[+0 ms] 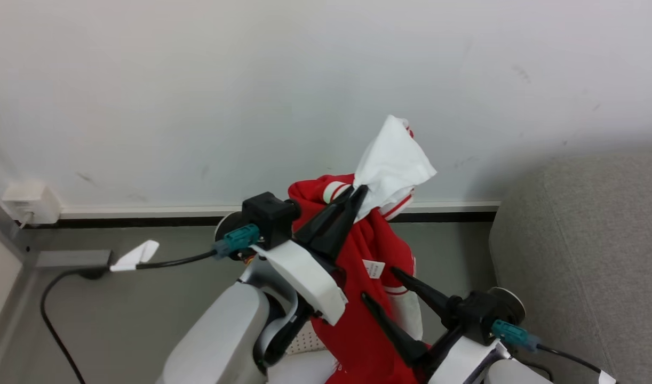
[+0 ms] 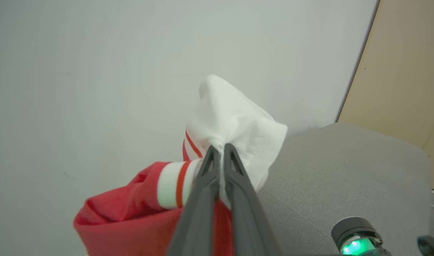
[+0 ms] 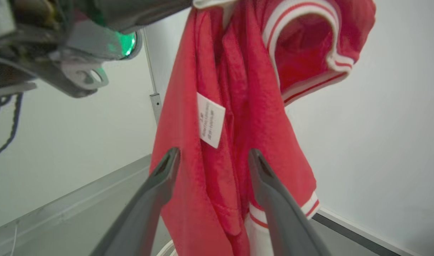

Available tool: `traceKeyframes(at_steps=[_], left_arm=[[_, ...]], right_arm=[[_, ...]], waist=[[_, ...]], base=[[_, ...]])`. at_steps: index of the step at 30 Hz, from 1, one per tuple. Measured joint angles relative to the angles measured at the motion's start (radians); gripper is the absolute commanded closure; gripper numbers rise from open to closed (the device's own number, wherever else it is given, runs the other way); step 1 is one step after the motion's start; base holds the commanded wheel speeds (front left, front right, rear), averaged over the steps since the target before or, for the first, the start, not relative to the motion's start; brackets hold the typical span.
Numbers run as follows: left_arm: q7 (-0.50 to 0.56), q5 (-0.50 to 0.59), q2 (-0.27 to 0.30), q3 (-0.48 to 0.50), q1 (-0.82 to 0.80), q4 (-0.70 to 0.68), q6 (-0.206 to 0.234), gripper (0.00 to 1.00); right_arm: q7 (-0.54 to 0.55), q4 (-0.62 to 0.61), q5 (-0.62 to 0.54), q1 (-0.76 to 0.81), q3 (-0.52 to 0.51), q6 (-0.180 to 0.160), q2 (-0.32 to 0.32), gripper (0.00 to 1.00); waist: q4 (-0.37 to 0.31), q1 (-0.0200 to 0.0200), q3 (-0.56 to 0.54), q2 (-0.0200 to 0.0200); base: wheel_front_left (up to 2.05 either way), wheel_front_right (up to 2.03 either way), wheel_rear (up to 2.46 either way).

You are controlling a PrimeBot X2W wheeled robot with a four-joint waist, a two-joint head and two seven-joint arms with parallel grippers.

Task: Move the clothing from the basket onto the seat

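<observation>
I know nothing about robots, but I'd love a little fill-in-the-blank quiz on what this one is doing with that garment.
1. The left gripper is shut on the ____ part of the clothing.
2. Below that grip, the hanging cloth is mostly ____.
3. The right gripper is ____, not shut, and grips nothing.
4. The grey seat lies on the robot's ____ side.

Missing words: white; red; open; right.
</observation>
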Motion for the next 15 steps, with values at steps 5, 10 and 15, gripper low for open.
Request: traceKeyframes(at_steps=[5,10,15], left_arm=[[0.01,-0.007,-0.025,-0.06,-0.009,-0.006,-0.009,1.0],[0.029,-0.047,-0.04,-0.104,-0.01,-0.034,-0.011,1.0],[0.048,-0.076,-0.049,-0.131,-0.006,-0.066,-0.013,1.0]], right_arm=[[0.0,0.128,0.058,-0.039,0.069,0.0,0.023,0.0],[0.0,0.204,0.107,-0.059,0.098,0.0,0.044,0.0],[0.0,0.258,0.125,-0.068,0.095,0.0,0.069,0.0]], waist=[[0.045,0.0,-0.009,0.0],[0.09,0.0,-0.02,0.0],[0.121,0.0,-0.029,0.0]], base=[[0.0,0.0,0.0],[0.0,0.0,0.0],[0.0,0.0,0.0]])
